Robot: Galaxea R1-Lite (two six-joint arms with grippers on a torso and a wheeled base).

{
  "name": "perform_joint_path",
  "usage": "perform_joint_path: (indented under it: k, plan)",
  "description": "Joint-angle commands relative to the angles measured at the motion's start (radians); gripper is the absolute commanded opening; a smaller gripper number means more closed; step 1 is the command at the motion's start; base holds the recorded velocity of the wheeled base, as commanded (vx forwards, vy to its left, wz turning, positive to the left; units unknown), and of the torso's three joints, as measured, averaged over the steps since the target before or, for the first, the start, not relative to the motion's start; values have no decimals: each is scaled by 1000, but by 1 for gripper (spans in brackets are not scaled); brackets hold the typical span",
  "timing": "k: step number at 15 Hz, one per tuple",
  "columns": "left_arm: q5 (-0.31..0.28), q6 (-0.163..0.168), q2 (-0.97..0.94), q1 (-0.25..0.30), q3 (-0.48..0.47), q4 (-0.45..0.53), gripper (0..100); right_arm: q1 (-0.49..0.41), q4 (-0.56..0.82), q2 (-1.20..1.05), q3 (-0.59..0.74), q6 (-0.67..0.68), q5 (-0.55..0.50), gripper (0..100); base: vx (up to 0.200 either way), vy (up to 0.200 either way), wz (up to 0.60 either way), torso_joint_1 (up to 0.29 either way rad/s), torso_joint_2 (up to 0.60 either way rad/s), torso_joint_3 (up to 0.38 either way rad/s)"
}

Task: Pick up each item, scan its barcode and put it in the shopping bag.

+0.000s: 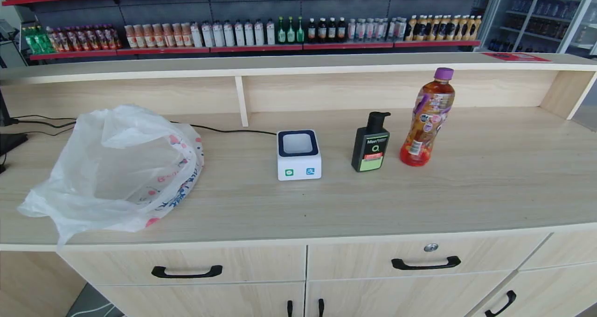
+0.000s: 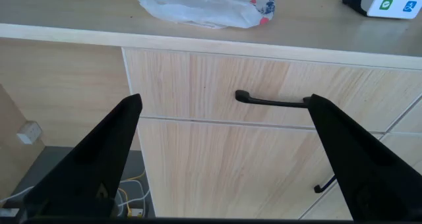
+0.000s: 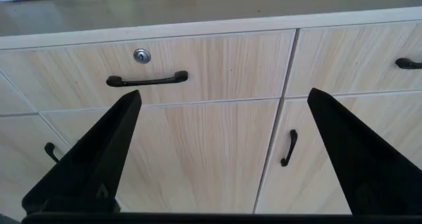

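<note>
Left gripper (image 2: pixel 224 100) and right gripper (image 3: pixel 224 93) hang spread open, empty, facing the drawer fronts (image 3: pixel 224 56). Beyond and above the left one lies the shopping bag (image 1: pixel 121 168). Beyond the right one stand the pump bottle (image 1: pixel 371 144) and drink bottle (image 1: pixel 428 116), with the scanner (image 1: pixel 298 155) between bag and bottles.

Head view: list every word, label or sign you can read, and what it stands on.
"Men": black pump bottle with green label; its smaller print is too small.
Orange drink bottle with purple cap: label print blurred.
White square scanner box: green and blue icons, no words.
Translucent plastic shopping bag: red and blue lettering, crumpled, unreadable.
</note>
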Motion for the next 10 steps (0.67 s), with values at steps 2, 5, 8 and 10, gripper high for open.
perform_joint_path:
  k: [2, 5, 8, 10]
  plan:
    - [0, 0, 1, 0, 0, -1, 100, 9, -38, 56, -69, -15, 4, 100, 0, 0, 0, 0, 0, 0]
    - [0, 0, 1, 0, 0, -1, 100, 84, -223, 411, -195, -4, 4, 100, 0, 0, 0, 0, 0, 0]
    - [-1, 0, 1, 0, 0, -1, 100, 119, -722, 781, -130, -35, 5, 100, 0, 0, 0, 0, 0, 0]
    - [0, 0, 1, 0, 0, -1, 100, 144, -1038, 1026, -140, -105, 57, 100, 0, 0, 0, 0, 0, 0]
